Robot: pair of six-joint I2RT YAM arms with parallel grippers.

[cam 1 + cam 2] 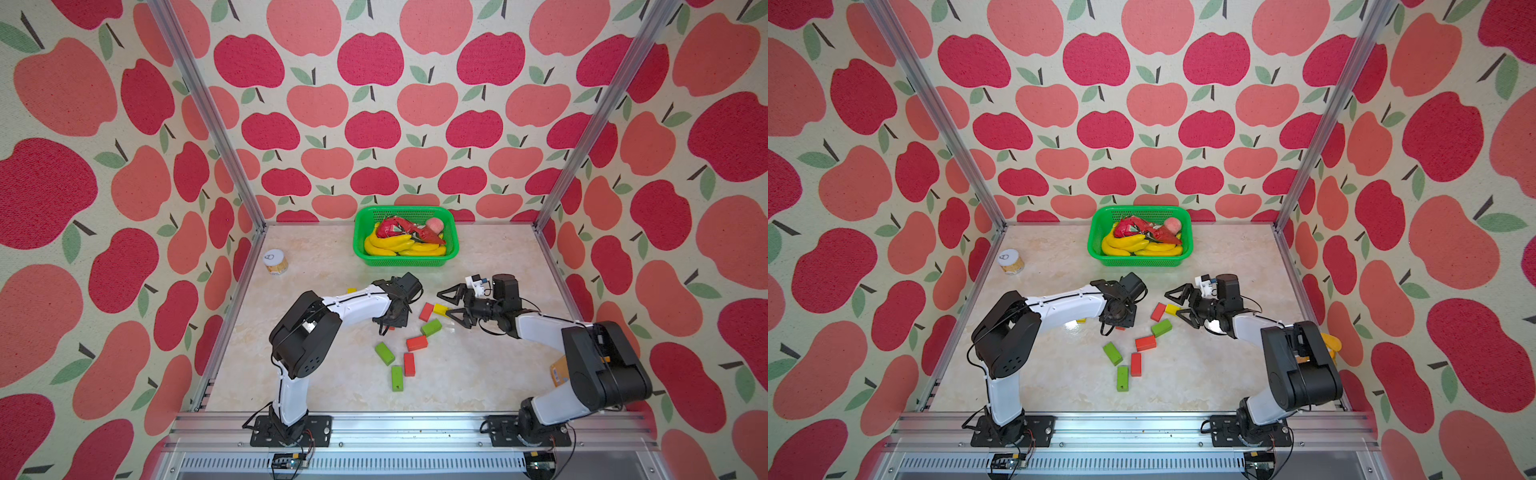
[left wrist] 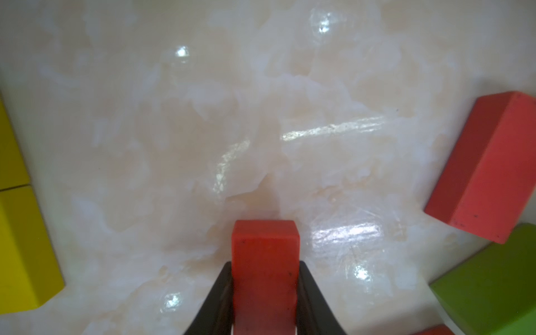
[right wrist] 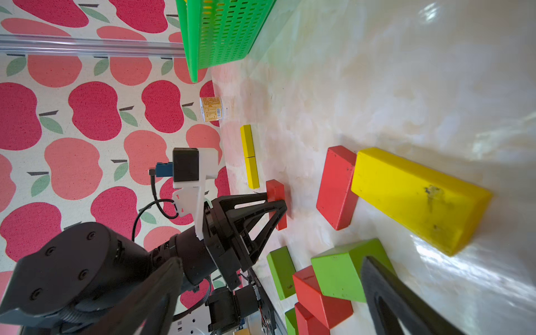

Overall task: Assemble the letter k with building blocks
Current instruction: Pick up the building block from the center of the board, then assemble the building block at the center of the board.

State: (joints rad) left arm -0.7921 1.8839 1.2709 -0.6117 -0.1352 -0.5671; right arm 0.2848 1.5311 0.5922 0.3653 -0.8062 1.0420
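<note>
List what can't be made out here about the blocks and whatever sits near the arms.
The red block in the left fingers: its gripped end runs off the left wrist view's edge; in both top views the left arm hides nearly all of it.
The two yellow blocks: mostly under that arm in both top views.
The orange thing: the right arm covers it, unidentifiable.
The jar: label too small.
</note>
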